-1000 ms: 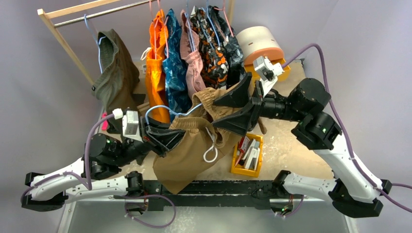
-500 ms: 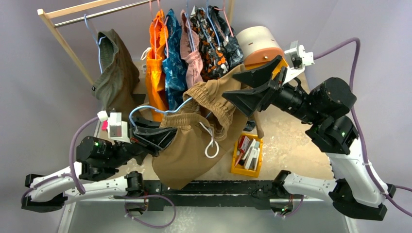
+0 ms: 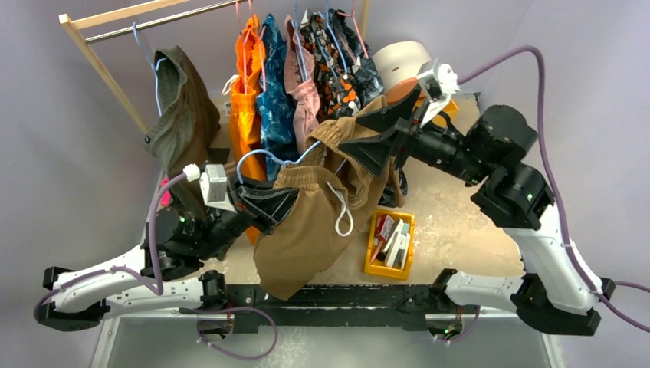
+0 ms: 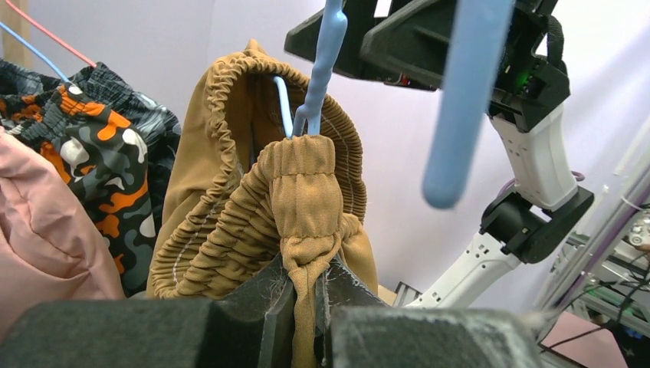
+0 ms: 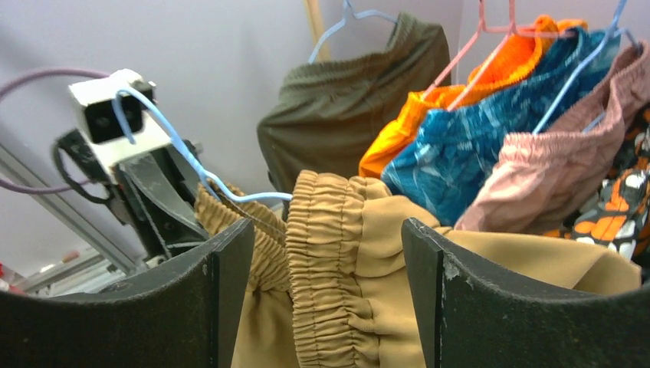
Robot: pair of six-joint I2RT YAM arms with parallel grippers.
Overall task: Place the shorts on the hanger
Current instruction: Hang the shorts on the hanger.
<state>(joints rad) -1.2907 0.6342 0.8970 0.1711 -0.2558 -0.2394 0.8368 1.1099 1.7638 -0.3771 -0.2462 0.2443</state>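
The tan shorts point(image 3: 306, 226) hang off the table from my left gripper point(image 3: 290, 201), which is shut on a bunched fold of their elastic waistband point(image 4: 306, 192). The white drawstring point(image 3: 343, 218) dangles in front. The light-blue hanger point(image 3: 257, 153) arcs above my left wrist, and one arm of the hanger point(image 4: 320, 61) runs down into the waistband opening. My right gripper point(image 3: 352, 138) is open at the far side of the waistband. The gathered band point(image 5: 329, 261) lies between its fingers point(image 5: 222, 291) without being pinched.
A wooden rack point(image 3: 115, 19) at the back carries an olive-green garment point(image 3: 180, 107), orange shorts point(image 3: 247, 84) and patterned, pink and camouflage clothes. A yellow bin point(image 3: 391, 245) of small items sits near the front. A round white and orange object point(image 3: 402, 61) stands behind my right wrist.
My left gripper has carried the shorts and hanger up and to the right. My right gripper swung away to the right, then came back left over the waistband with its jaws slightly narrower.
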